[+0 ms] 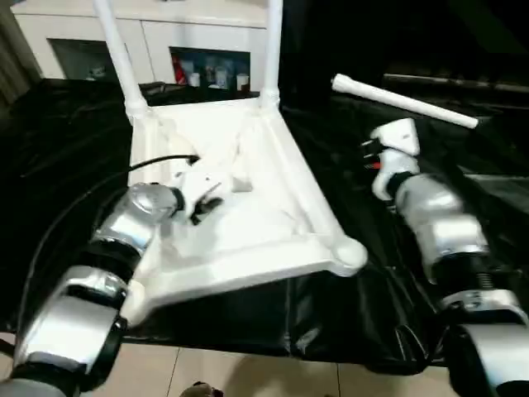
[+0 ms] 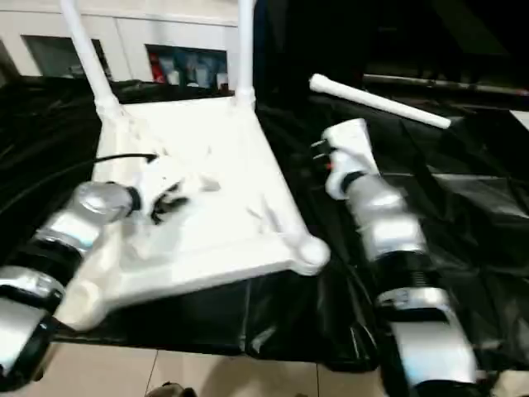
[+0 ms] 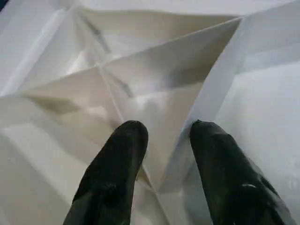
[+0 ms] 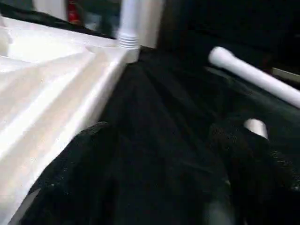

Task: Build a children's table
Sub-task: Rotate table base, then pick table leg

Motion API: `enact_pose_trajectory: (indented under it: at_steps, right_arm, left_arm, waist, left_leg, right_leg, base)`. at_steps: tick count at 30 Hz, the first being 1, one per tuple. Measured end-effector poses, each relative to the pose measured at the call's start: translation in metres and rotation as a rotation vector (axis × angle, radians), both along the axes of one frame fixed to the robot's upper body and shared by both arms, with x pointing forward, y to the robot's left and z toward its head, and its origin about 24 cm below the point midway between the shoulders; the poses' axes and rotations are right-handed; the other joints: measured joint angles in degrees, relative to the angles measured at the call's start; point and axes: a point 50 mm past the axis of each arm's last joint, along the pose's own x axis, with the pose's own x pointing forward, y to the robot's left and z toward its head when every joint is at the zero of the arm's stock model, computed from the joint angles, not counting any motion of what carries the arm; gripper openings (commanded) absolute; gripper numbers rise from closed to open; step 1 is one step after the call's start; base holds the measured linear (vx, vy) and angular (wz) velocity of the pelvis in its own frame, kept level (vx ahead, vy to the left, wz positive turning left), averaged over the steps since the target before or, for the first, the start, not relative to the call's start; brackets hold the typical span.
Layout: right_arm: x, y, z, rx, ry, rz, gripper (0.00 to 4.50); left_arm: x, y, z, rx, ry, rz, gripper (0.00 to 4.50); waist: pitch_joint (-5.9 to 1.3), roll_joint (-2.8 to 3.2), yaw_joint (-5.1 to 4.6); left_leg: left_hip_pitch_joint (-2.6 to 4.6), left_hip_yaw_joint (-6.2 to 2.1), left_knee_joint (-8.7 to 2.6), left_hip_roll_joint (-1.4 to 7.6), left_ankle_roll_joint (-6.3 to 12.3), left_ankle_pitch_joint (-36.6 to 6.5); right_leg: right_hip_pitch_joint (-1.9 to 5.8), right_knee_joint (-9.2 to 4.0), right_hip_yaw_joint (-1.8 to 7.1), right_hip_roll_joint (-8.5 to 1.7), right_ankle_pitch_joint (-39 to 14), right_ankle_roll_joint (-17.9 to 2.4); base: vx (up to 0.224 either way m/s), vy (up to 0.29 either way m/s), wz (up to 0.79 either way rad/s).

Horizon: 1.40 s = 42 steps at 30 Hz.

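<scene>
Head pair looking down and forward over both forearms, sharing the upturned tabletop [image 1: 248, 190]. Left wrist close above its ribs; right wrist low beside its edge.

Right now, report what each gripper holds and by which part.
Nothing is held. The left gripper hangs open over the tabletop's ribbed underside; the right gripper is open above the black sheet, short of the loose leg.

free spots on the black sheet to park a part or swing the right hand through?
Bare black sheet lies between the tabletop edge and the right gripper, short of the loose leg. More bare sheet lies right of the right forearm. Crowded: the tabletop's far corners, where two legs stand, and its ribbed middle under the left gripper.
</scene>
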Motion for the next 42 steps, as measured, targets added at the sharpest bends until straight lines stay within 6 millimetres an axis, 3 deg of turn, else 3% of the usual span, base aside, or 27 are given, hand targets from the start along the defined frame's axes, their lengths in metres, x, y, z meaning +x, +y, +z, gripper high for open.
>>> enact_pose_trajectory:
  at_steps: [4, 6, 9, 10, 15, 19, 26, 31, 42]
  right_arm:
    - [-0.004, -0.017, -0.003, -0.046, 0.083, -0.087, 3.8]
    - [-0.006, -0.025, -0.004, -0.063, 0.123, -0.125, 4.08]
    - [-0.009, -0.037, -0.005, -0.059, 0.19, -0.188, 4.21]
    - [-0.01, -0.04, -0.005, -0.063, 0.212, -0.203, 4.43]
    - [-0.013, -0.066, 0.007, -0.083, 0.318, -0.306, 4.43]
    - [-0.014, -0.076, 0.012, -0.055, 0.394, -0.333, 4.43]
    - [-0.026, -0.079, -0.019, 0.049, 0.633, -0.295, 4.43]
    - [-0.034, -0.082, -0.038, 0.056, 0.747, -0.315, 4.43]
    - [-0.04, -0.08, -0.051, 0.105, 0.826, -0.315, 4.29]
  left_arm:
    - [0.002, 0.005, 0.004, -0.028, -0.042, 0.043, 2.07]
    - [0.004, 0.002, 0.014, -0.085, -0.071, 0.028, 2.13]
    - [0.003, -0.019, 0.039, -0.212, -0.129, -0.103, 2.13]
    - [0.0, -0.027, 0.047, -0.258, -0.143, -0.16, 2.13]
    - [-0.024, -0.054, 0.067, -0.42, -0.12, -0.389, 2.13]
    - [-0.037, -0.068, 0.081, -0.491, -0.077, -0.493, 2.13]
    - [-0.057, -0.078, 0.063, -0.479, 0.071, -0.536, 2.13]
    - [-0.065, -0.083, 0.067, -0.471, 0.095, -0.553, 2.13]
    - [-0.074, -0.082, 0.063, -0.457, 0.139, -0.533, 2.13]
  waist:
    - [0.01, 0.02, 0.36]
    - [0.01, 0.02, 0.59]
    - [0.03, 0.06, 1.07]
    - [0.04, 0.08, 1.01]
    - [0.21, 0.38, 0.91]
    - [0.22, 0.39, 0.41]
    - [0.21, 0.41, 0.31]
    - [0.23, 0.4, 0.56]
    - [0.21, 0.19, 0.4]
  left_leg:
    - [-0.07, 0.0, 0.01, 0.01, 0.0, 0.0]
    - [-0.11, 0.0, 0.01, 0.0, 0.0, 0.0]
    - [-0.12, 0.0, 0.01, -0.03, 0.0, 0.0]
    - [-0.12, 0.01, 0.01, -0.03, 0.0, 0.0]
    - [-0.09, 0.03, 0.02, -0.01, -0.02, 0.0]
    - [0.1, 0.03, 0.02, 0.11, -0.11, 0.1]
    - [0.13, 0.07, 0.02, 0.29, -0.19, 0.1]
    - [0.14, 0.08, 0.03, 0.32, -0.24, 0.1]
    - [0.23, 0.17, 0.06, 0.35, -0.25, 0.1]
  right_leg:
    - [-0.03, -0.03, 0.0, 0.02, 0.0, 0.0]
    - [-0.02, -0.06, 0.0, 0.01, 0.0, 0.0]
    - [0.01, -0.13, 0.01, -0.01, 0.0, 0.0]
    - [0.0, -0.12, 0.03, -0.01, 0.0, 0.0]
    - [-0.05, 0.02, 0.03, 0.0, 0.0, 0.0]
    - [0.01, 0.08, 0.09, 0.16, 0.0, 0.0]
    - [-0.05, 0.09, 0.35, 0.47, 0.0, 0.0]
    - [-0.06, 0.12, 0.36, 0.48, 0.0, 0.0]
    - [-0.07, 0.17, 0.49, 0.54, 0.1, -0.1]
  base:
    - [0.0, 0.0, 0.0]
    - [0.0, 0.0, 0.0]
    - [0.0, 0.0, 0.0]
    - [0.0, 0.0, 0.0]
    - [0.0, 0.0, 0.0]
    - [0.0, 0.0, 0.0]
    - [0.0, 0.0, 0.0]
    - [0.0, 0.0, 0.0]
    - [0.0, 0.0, 0.0]
